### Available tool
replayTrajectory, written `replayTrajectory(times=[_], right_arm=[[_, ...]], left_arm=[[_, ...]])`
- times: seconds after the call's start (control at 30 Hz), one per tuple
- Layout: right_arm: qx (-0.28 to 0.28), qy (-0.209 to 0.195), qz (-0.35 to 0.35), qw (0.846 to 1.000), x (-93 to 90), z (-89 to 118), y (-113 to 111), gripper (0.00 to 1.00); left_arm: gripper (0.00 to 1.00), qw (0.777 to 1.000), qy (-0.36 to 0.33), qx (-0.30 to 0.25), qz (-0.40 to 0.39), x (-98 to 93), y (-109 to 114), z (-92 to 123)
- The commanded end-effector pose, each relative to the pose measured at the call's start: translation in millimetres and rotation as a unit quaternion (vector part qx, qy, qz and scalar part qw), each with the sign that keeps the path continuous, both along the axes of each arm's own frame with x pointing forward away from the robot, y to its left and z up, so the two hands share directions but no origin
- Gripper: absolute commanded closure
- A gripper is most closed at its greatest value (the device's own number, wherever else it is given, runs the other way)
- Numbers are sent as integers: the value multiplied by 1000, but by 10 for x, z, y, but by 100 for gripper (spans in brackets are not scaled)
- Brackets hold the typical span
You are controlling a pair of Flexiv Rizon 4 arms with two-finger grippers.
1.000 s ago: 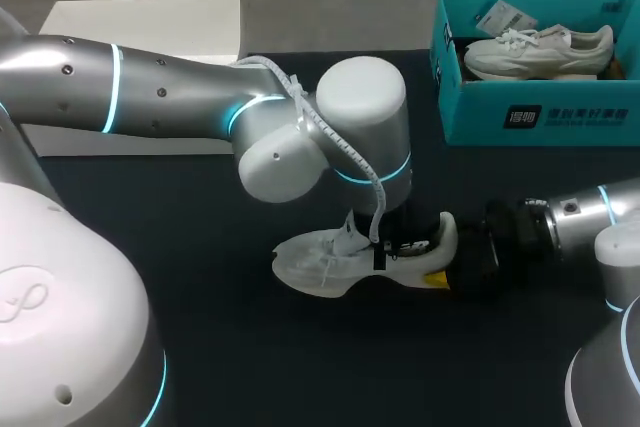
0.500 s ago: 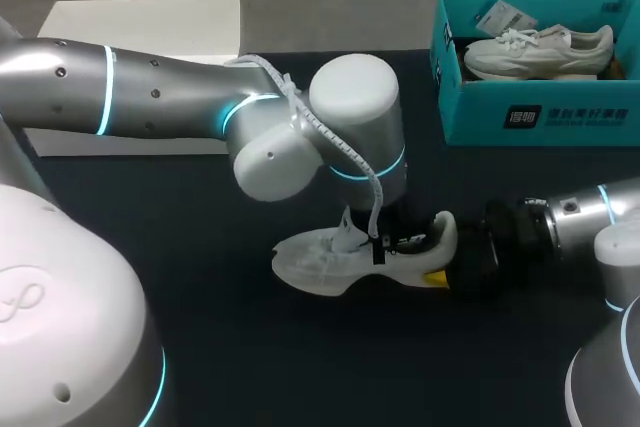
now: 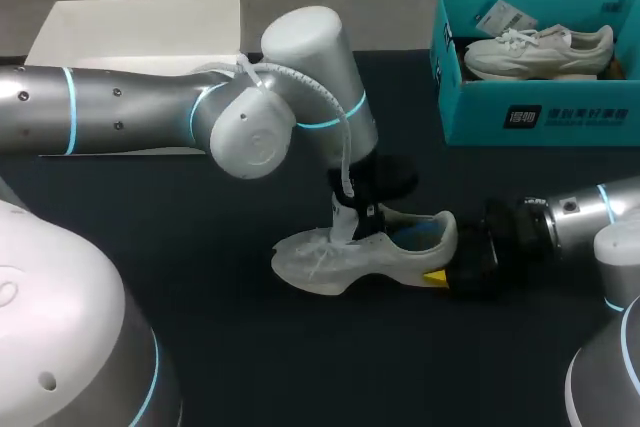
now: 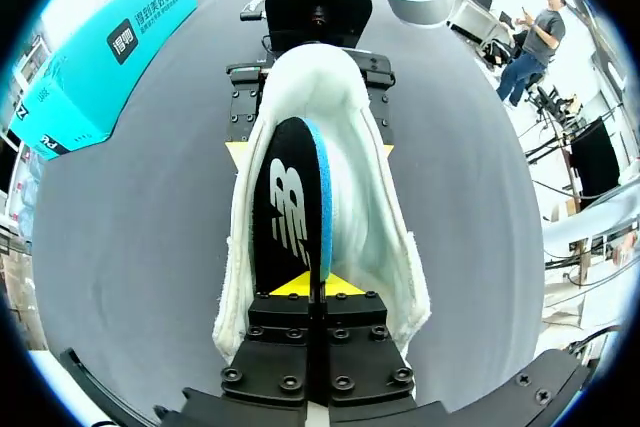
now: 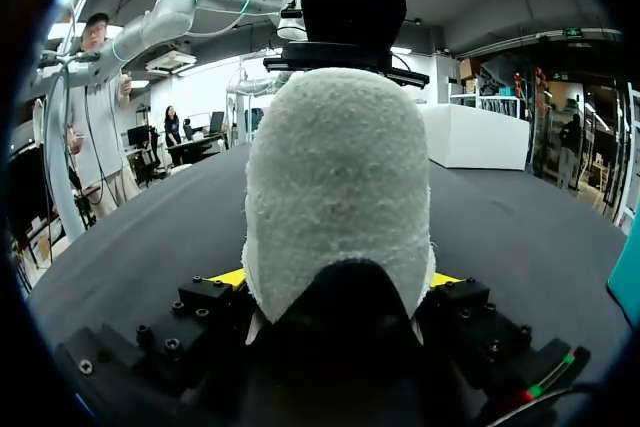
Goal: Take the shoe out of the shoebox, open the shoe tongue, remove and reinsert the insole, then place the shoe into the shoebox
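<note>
The shoe [image 3: 350, 259] rests on its sole in the middle of the surface [image 3: 200, 347]. Access to the heel is blocked by the right end effector [image 5: 335, 279], which clamps it from both sides. The opening is occupied by the left end effector [image 4: 308, 285], closed on the upright insole [image 4: 285, 217]. The left arm [image 3: 150, 117] spans the surface from the left. Bare surface lies off the toe and along the near side. The shoebox [image 3: 540, 117], well apart at far right, holds a second shoe [image 3: 540, 50].

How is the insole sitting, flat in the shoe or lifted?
Lifted: the insole stands on its edge inside the shoe opening, blue underside showing, not flat.
</note>
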State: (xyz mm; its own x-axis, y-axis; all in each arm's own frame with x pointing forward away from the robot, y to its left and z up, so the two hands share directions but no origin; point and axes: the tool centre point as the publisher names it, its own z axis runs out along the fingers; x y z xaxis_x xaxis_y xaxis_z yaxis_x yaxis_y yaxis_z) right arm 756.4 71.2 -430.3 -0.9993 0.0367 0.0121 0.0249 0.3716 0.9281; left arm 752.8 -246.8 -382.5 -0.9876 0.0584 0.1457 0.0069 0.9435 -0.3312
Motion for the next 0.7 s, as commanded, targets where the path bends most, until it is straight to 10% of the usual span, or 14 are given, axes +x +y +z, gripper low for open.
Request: replayTrajectory(times=[0.03,0.53,0.57,0.7], right_arm=[[-2,0,0,1000,-21,-40,6,100],[-2,0,0,1000,-21,-40,6,100],[-2,0,0,1000,-21,-40,6,100],[-2,0,0,1000,-21,-40,6,100]], left_arm=[[100,998,43,-38,-24,25,54,165],[99,990,63,-108,-62,-124,-307,432],[66,991,57,-107,-58,-126,-309,427],[41,994,34,-95,-52,-147,-281,403]])
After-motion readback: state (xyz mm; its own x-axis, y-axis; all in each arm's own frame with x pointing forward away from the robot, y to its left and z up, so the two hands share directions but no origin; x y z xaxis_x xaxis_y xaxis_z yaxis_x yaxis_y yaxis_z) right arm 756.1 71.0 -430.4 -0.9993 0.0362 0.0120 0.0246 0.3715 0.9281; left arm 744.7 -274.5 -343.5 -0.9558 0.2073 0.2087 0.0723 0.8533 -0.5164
